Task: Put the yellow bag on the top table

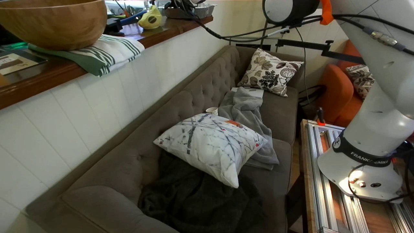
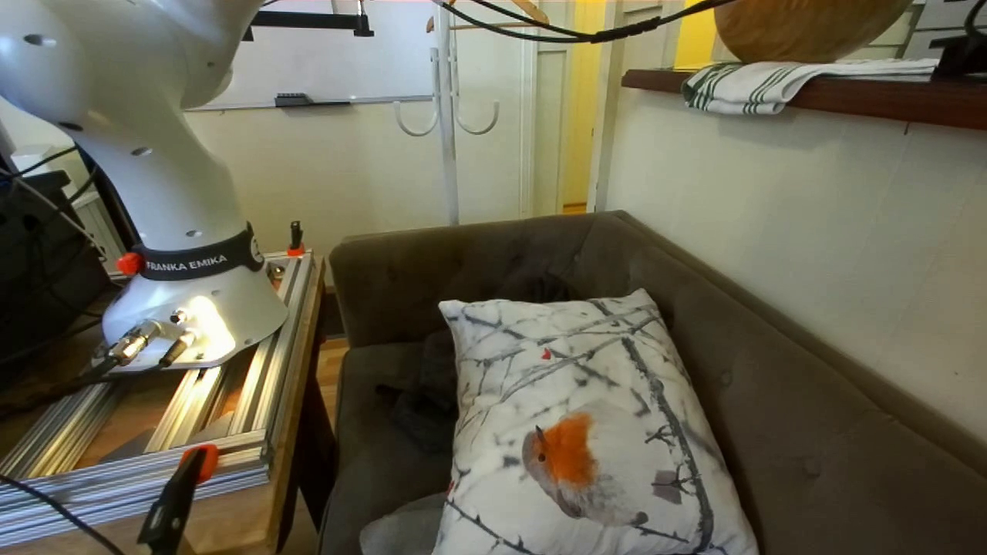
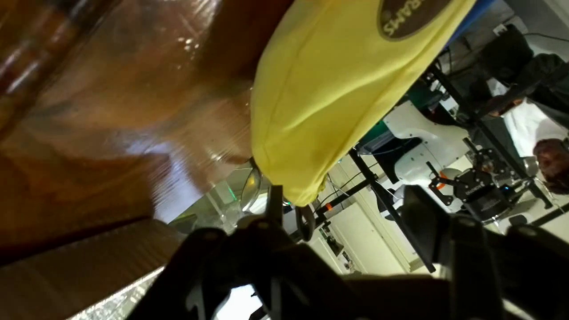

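The yellow bag (image 1: 150,18) stands on the dark wooden ledge (image 1: 161,33) above the sofa in an exterior view. In the wrist view the yellow bag (image 3: 338,89) is large, with a dark oval label, beside the shiny brown wood (image 3: 133,111). My gripper (image 3: 346,198) is open in the wrist view, with nothing clearly between its fingers. One end of the bag comes close to the left finger's tip; I cannot tell if they touch. The gripper is not clearly visible in the exterior views.
A wooden bowl (image 1: 55,24) sits on a striped towel (image 1: 110,51) on the ledge. A foil tray (image 1: 203,11) is behind the bag. Below are the sofa (image 1: 126,165) and a bird-print pillow (image 1: 210,142). Black cables (image 1: 239,38) hang from the arm.
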Available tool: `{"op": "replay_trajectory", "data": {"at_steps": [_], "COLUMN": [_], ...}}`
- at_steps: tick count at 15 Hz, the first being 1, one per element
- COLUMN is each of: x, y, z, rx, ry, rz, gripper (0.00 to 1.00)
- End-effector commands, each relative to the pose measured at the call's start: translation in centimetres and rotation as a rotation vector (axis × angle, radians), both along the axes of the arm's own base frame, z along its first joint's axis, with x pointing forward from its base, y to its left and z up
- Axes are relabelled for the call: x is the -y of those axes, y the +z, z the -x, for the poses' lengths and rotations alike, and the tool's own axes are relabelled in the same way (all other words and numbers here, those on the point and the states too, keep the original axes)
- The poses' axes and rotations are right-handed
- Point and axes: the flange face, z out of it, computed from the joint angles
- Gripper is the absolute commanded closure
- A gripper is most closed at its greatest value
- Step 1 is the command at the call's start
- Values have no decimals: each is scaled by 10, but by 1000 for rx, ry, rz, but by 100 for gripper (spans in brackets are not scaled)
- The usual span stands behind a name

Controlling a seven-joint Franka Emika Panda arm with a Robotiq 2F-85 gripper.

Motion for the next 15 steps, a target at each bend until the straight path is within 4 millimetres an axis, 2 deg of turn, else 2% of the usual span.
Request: {"op": "replay_trajectory", "data": {"at_steps": [1, 5, 7, 10, 15], "x": [-2, -21, -28, -26, -3], "y": [25, 46, 61, 77, 56], "z": [8, 17, 31, 70, 153], "rx": [-142, -276, -299, -404, -662], "ry": [20, 222, 328, 453, 543], "rz": [89, 59, 3, -33, -127], "gripper": [0, 0, 0, 0, 0]}}
